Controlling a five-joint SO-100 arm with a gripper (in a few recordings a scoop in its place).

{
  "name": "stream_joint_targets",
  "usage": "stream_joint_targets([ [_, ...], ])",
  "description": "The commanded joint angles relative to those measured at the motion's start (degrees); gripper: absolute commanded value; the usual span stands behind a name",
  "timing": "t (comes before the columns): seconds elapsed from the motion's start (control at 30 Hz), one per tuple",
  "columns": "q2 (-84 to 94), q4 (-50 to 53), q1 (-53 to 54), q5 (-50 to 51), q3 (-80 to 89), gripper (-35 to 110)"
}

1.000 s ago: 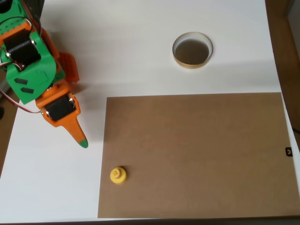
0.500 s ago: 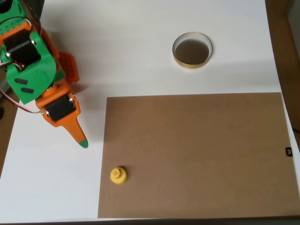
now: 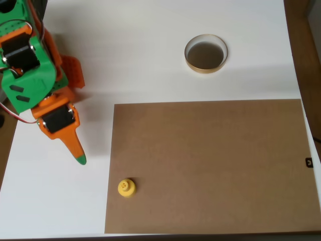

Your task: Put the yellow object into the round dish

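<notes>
The yellow object stands upright, knob up, near the lower left corner of a brown mat. The round dish, tan-rimmed and dark inside, sits on the white table at upper centre right with nothing in it. My gripper, orange with a green tip, points down and to the right from the left side. Its jaws read as one closed taper holding nothing. The tip hovers over white table, to the upper left of the yellow object and apart from it.
The green and orange arm body takes up the upper left corner. The white table ends at the left, right and bottom edges of the picture. A small black clip sits at the mat's right edge.
The arm has swung a little to the left and its tip has moved down and left, slightly nearer the bottom edge. The yellow object and the dish have not moved.
</notes>
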Motion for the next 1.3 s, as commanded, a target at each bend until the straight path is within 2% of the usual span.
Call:
stream_joint_targets([
  [0.0, 1.93, 1.58, 0.09, -2.20, -2.64, 7],
  [0.37, -0.44, 2.02, -5.54, -2.64, -9.84, 21],
  [0.7, -26.19, -2.72, -7.29, -0.70, -24.17, 27],
  [1.27, -60.73, 1.93, -9.05, 0.88, -47.11, 33],
])
